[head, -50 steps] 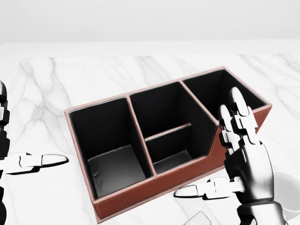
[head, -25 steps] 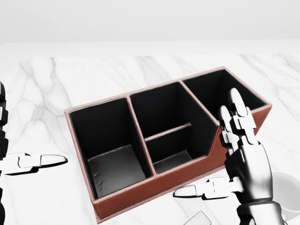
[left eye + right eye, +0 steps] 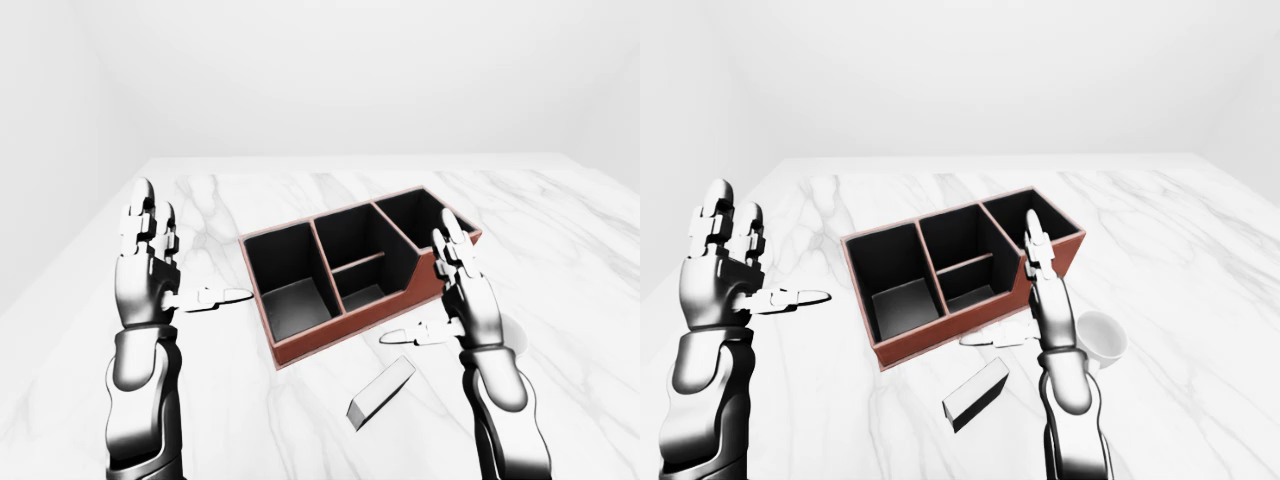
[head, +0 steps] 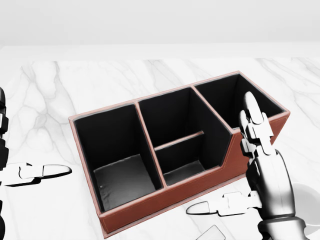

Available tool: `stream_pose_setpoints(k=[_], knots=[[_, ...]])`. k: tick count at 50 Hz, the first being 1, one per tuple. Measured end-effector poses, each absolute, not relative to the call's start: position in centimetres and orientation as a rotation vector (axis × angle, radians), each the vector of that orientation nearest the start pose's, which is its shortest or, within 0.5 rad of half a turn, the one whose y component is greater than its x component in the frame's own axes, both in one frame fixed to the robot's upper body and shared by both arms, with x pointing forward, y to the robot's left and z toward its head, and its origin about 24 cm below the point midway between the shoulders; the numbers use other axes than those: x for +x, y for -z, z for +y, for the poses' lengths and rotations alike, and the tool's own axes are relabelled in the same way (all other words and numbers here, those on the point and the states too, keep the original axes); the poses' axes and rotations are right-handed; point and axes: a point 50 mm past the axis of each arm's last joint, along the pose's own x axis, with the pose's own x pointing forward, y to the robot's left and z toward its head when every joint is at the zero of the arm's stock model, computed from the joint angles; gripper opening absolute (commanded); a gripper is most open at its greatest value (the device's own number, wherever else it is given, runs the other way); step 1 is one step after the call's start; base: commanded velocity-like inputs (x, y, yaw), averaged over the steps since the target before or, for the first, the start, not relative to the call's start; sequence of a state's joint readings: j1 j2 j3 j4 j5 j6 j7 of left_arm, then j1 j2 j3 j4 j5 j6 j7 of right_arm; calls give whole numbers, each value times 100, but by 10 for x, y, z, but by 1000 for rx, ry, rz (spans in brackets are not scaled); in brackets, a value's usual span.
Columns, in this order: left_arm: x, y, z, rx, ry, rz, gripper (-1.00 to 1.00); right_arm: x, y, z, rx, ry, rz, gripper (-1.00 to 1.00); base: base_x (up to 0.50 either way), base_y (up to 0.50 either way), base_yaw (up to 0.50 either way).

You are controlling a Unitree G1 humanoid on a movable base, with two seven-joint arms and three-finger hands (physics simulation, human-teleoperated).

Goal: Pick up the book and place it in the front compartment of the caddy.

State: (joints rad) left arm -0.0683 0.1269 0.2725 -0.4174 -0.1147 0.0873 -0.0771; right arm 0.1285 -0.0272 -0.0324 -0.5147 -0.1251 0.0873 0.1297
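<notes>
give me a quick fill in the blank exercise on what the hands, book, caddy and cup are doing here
1. The book lies flat on the marble table, ____ the caddy rather than inside it.
2. Both the left hand and the right hand have their fingers ____.
3. All of the caddy's compartments are ____.
4. In the right-eye view, the white cup stands to the ____ of the right hand.

Missing words: outside; open; empty; right
</notes>
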Motion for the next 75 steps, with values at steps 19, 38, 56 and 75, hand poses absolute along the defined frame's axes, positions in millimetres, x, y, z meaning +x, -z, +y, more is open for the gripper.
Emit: stream_pose_setpoints(k=[19,38,56,75], knots=[[241,-152,216,65,-126,-412,100,207,-129,-158,-334,-50,-302,100,0,0,0],[242,-150,216,67,-123,-401,100,197,-137,-155,-445,-64,-319,100,0,0,0],[243,-151,217,68,-125,-403,100,180,-147,-150,-582,-88,-331,100,0,0,0],[243,-151,217,69,-126,-402,100,165,-156,-147,-657,-110,-337,100,0,0,0]])
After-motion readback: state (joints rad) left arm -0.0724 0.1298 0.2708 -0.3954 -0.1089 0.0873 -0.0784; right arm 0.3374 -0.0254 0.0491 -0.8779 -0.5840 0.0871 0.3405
